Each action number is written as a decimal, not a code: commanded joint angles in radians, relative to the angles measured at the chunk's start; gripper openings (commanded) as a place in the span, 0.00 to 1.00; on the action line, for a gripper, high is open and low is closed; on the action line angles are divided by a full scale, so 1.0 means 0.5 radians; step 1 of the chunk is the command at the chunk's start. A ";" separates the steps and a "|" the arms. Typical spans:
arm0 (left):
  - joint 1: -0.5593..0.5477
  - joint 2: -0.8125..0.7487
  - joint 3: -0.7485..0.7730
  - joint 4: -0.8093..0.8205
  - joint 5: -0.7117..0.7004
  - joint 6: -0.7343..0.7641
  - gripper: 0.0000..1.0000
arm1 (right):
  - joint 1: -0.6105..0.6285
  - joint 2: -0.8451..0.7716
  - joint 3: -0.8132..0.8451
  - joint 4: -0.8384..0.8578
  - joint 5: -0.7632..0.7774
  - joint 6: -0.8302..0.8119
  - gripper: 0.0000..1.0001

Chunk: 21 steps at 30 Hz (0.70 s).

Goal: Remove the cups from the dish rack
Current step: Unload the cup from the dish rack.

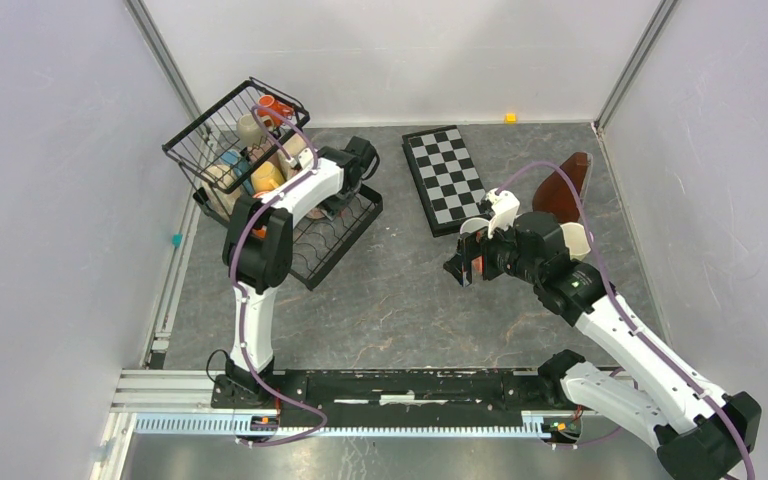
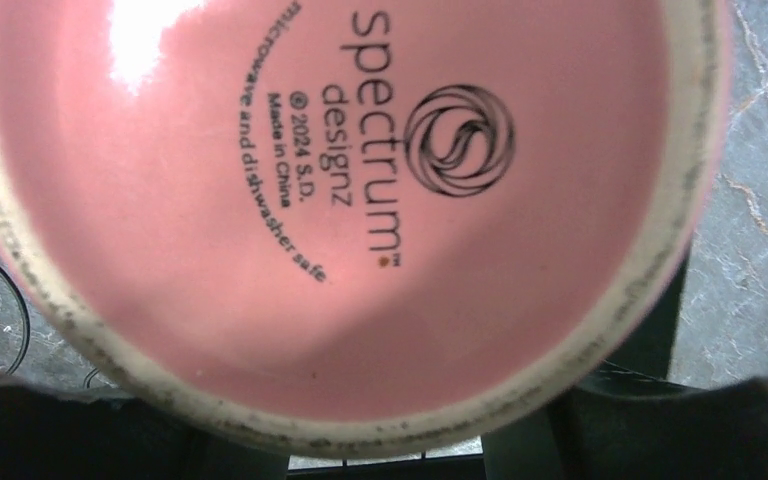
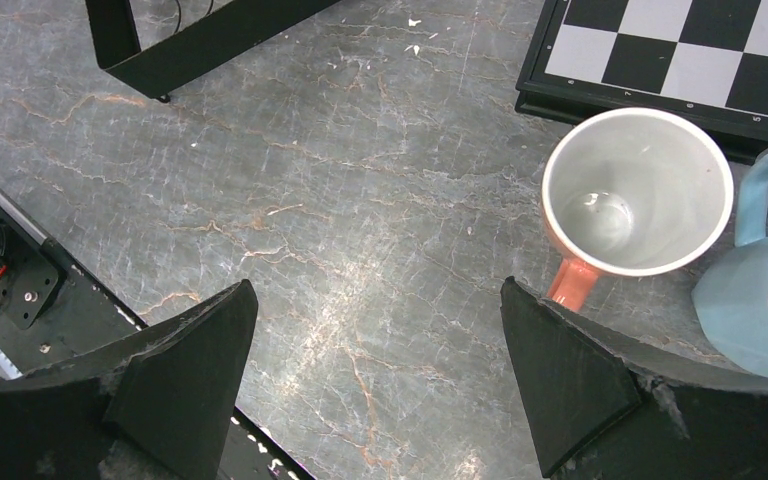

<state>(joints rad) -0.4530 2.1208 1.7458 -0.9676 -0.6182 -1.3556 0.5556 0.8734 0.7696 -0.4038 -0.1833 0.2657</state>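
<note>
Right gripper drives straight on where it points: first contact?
Likely bare table, judging by the wrist view. The right gripper is open, and the orange cup sits off to one side.

A checkerboard (image 1: 447, 180) lies on the marbled table (image 1: 390, 295) near a brown object (image 1: 563, 190).

A grey marbled tabletop (image 1: 390, 290) with rusty veins sits boxed in by plain white walls (image 1: 400, 50). A checkerboard (image 1: 445, 180) lies toward the back. A tiny yellow piece (image 1: 510, 117), perhaps a block, rests by the far wall.
</note>
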 commanded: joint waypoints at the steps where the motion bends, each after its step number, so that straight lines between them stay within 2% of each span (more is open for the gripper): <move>1: 0.001 0.014 -0.063 0.089 -0.040 0.073 0.63 | 0.007 0.006 -0.025 0.086 -0.005 0.015 0.98; 5: -0.004 0.002 -0.091 0.119 -0.039 0.071 0.58 | 0.008 0.005 -0.033 0.092 -0.009 0.015 0.98; 8: -0.015 -0.016 -0.101 0.156 -0.052 0.104 0.49 | 0.008 0.008 -0.033 0.096 -0.008 0.016 0.98; 11: -0.029 -0.035 -0.094 0.187 -0.072 0.149 0.33 | 0.008 0.005 -0.039 0.100 -0.005 0.019 0.98; 15: -0.054 -0.068 -0.076 0.207 -0.116 0.236 0.03 | 0.010 0.003 -0.051 0.110 -0.005 0.021 0.98; 21: -0.121 -0.179 -0.084 0.253 -0.179 0.386 0.02 | 0.008 -0.004 -0.069 0.143 0.003 0.045 0.98</move>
<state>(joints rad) -0.4862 2.1201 1.6997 -0.8963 -0.6273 -1.2606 0.5556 0.8787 0.7452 -0.3824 -0.1829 0.2707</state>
